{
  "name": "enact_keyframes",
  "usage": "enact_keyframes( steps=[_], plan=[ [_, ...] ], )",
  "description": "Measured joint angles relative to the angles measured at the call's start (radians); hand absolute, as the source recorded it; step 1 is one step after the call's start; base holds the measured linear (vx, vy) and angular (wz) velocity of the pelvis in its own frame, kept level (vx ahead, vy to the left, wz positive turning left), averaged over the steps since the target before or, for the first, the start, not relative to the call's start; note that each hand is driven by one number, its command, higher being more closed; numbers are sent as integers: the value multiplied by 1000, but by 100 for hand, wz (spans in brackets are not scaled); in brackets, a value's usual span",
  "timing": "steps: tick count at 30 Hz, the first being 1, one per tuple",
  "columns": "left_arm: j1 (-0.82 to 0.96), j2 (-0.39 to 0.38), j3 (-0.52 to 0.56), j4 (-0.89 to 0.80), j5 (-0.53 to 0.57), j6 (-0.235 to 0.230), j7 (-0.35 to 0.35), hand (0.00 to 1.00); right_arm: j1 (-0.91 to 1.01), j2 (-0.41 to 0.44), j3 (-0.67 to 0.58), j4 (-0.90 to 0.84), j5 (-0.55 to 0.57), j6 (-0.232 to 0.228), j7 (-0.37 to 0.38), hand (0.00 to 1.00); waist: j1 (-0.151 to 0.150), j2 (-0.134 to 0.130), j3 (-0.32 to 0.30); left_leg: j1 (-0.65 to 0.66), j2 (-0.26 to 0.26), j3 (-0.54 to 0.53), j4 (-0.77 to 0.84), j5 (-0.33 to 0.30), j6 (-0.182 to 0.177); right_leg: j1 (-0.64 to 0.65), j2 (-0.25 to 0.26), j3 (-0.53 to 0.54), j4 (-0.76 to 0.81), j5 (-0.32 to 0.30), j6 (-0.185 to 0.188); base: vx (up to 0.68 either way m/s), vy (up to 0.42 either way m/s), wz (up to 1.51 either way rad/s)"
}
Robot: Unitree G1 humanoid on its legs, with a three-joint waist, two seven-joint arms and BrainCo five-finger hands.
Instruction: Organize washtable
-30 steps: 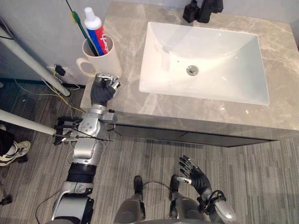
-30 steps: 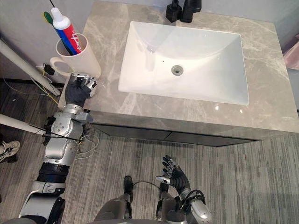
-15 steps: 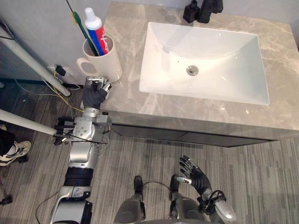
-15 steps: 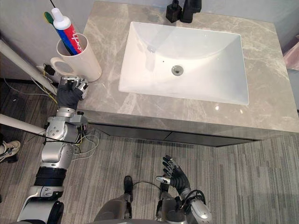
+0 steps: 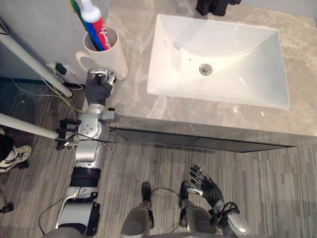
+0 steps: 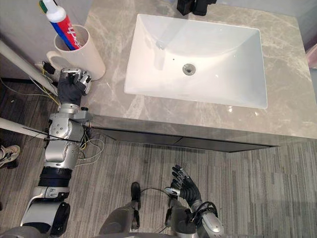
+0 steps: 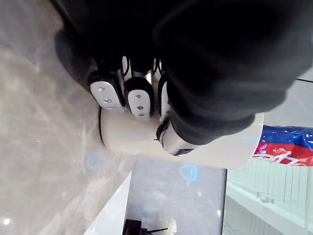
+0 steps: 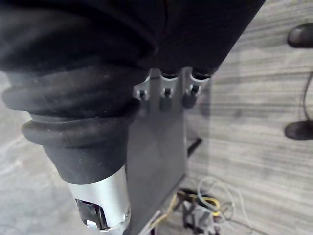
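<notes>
Fingers of left hand (image 5: 98, 89) curl empty beside mug (image 7: 134, 143) in wrist view; eye view shows right hand (image 5: 207, 187) fingers spread.

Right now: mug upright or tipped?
Upright: white mug stands on the countertop, mouth up, toothpaste tube and toothbrush standing in it.

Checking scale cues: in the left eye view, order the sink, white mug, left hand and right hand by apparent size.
1. sink
2. white mug
3. left hand and right hand: near alike, and at different depths, so unranked.
</notes>
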Motion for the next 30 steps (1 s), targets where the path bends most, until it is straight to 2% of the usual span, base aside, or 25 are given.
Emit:
enact_keyframes(
  steps=[15, 18, 21, 30],
  plan=[
    [-126, 50, -44, 72, -2, 1, 23, 100, -1, -22, 13, -35, 1, -3, -4, 0, 6, -12, 52, -30, 3, 1, 47, -11, -1, -27, -2, 6, 33, 2, -3, -21, 5, 0],
    [-191, 74, -83, 112, -3, 2, 34, 100, -3, -35, 27, -35, 1, -4, -17, 0, 25, -17, 69, -47, 6, -1, 58, -10, -2, -38, 0, 4, 34, 11, -13, -65, 6, 2],
    [-224, 97, -88, 127, -3, 1, 35, 100, -6, -42, 40, -35, 5, -6, -19, 0, 25, -22, 74, -70, 7, -7, 59, -3, -4, -58, 0, 0, 35, 19, -14, -68, 5, 4],
    [-231, 104, -89, 124, -3, 1, 29, 100, -15, -43, 41, -35, 11, -7, -19, 0, 25, -31, 78, -74, 5, -9, 57, 3, 0, -62, -1, 0, 35, 23, -15, -9, 2, 0]
  ],
)
